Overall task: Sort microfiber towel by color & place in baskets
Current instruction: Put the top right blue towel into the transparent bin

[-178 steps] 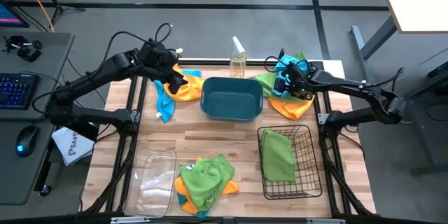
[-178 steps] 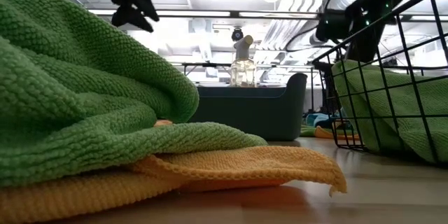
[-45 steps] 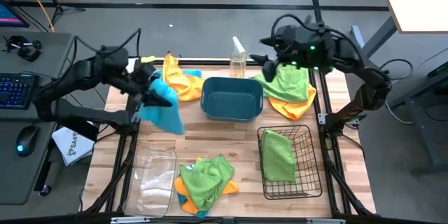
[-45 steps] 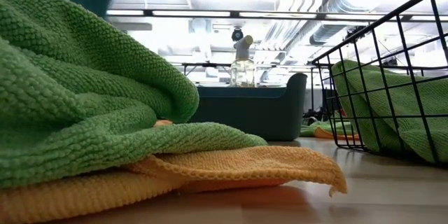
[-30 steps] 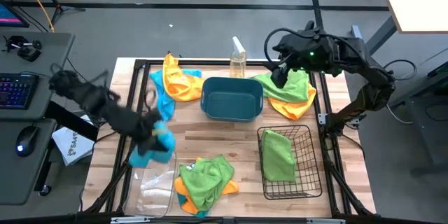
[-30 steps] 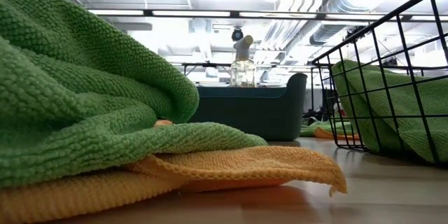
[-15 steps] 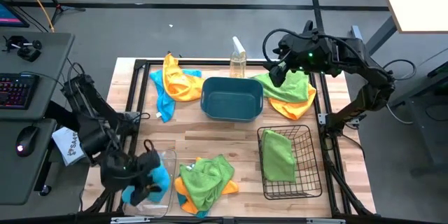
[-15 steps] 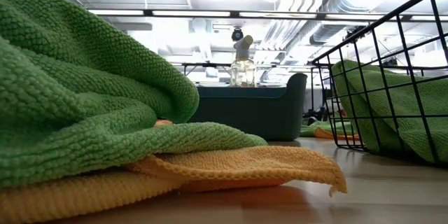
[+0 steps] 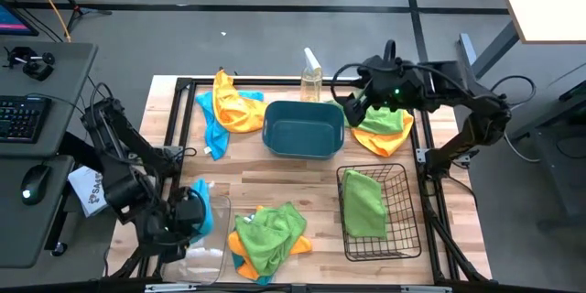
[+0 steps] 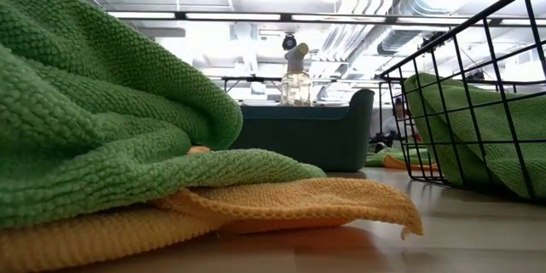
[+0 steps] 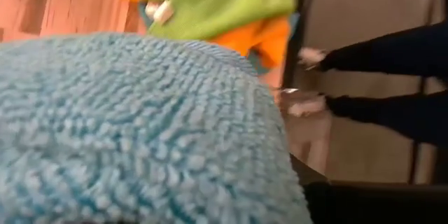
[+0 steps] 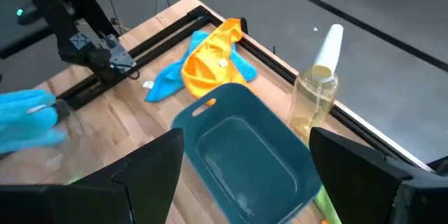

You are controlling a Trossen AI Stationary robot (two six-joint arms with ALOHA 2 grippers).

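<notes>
Over the table's near-left corner, the left gripper [image 9: 188,220] was clamped shut on a blue towel [image 9: 200,203] above the clear bin [image 9: 203,243]; releasing it there seemed the next move. Farther off, by the far edge, the right gripper [image 9: 346,113] hung wide open and empty beside the teal tub [image 9: 303,129]. Cloth hid the left fingers.

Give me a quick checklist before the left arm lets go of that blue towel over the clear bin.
1. Left gripper shut on the blue towel: ok.
2. Towel over the clear bin: ok, at its far end.
3. Bin free of other colours: ok, nothing else shows inside.
4. Green and orange pile clear of the bin: cannot tell, it lies right beside the wall.
5. Right gripper out of the way: ok, open, far off near the teal tub.
</notes>
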